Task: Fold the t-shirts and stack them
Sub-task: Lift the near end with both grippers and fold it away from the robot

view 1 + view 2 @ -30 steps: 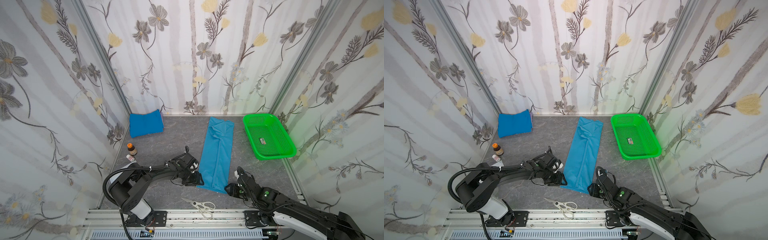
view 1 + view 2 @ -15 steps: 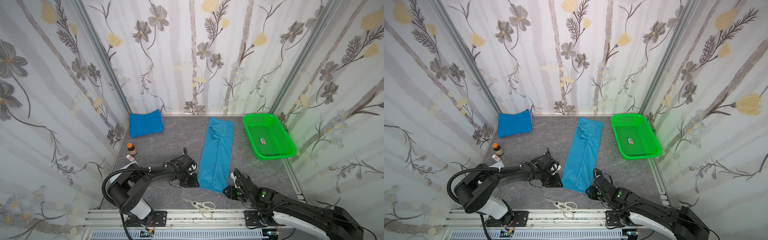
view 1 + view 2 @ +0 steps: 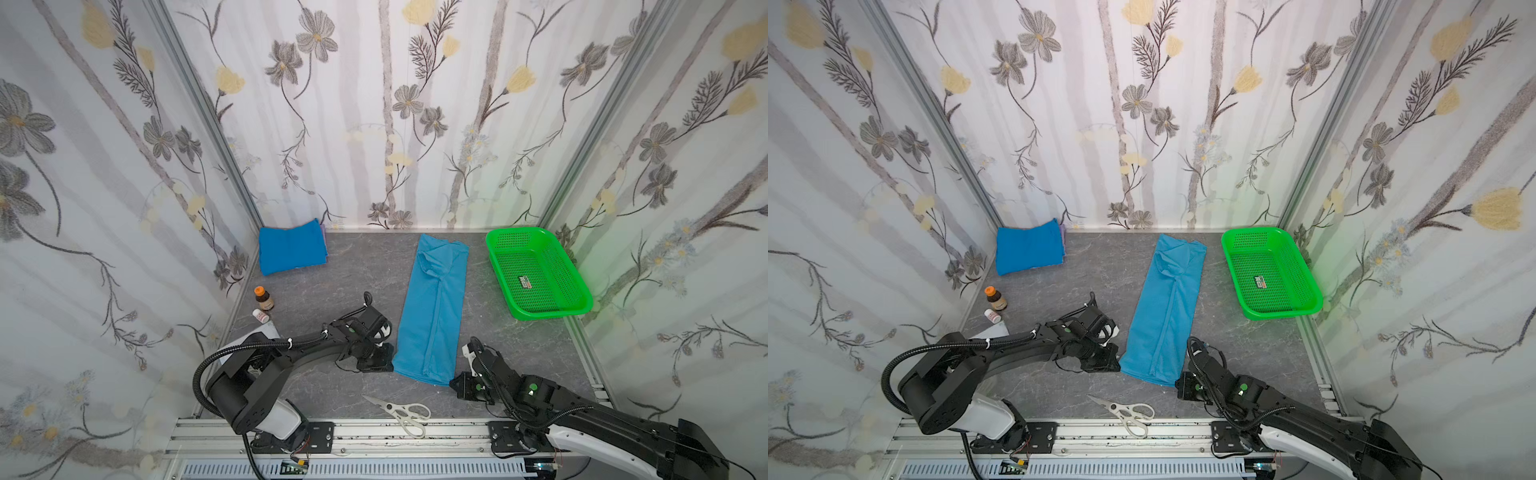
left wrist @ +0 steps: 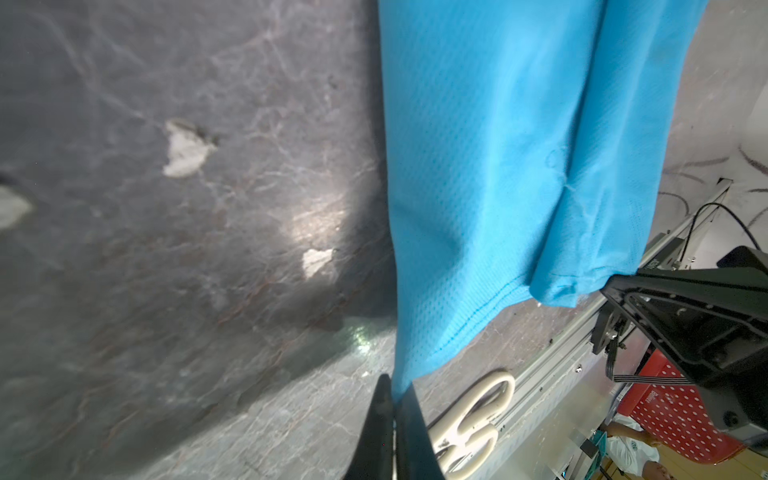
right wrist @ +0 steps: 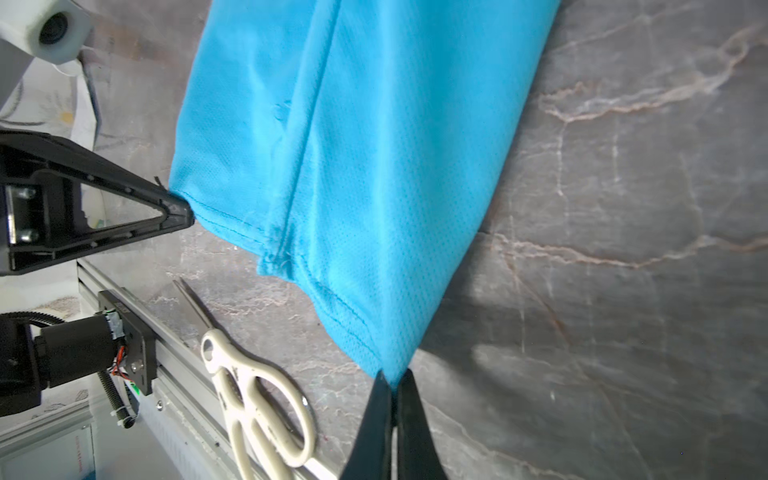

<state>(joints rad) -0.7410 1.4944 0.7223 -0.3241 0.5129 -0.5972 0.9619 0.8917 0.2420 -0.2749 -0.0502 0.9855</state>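
Note:
A light sky-blue t-shirt [image 3: 434, 307] [image 3: 1167, 307] lies folded into a long strip down the middle of the grey table. My left gripper [image 3: 390, 361] [image 4: 394, 384] is shut on the strip's near left corner. At the near right corner my right gripper [image 3: 454, 380] [image 5: 392, 380] is shut on the hem. In both wrist views the light blue cloth [image 4: 498, 166] [image 5: 365, 145] runs right into the closed jaws. A darker blue t-shirt [image 3: 291, 247] [image 3: 1029, 251] sits folded in the far left corner.
A green basket [image 3: 575, 286] stands at the far right of the table. White-handled scissors [image 3: 401, 411] lie by the front rail between the two arms. Two small bottles [image 3: 263, 299] sit by the left wall.
Both grippers have closed on the near corners of the light blue t-shirt. The right gripper moved only a little at the hem; the shirt's near end shifted slightly.

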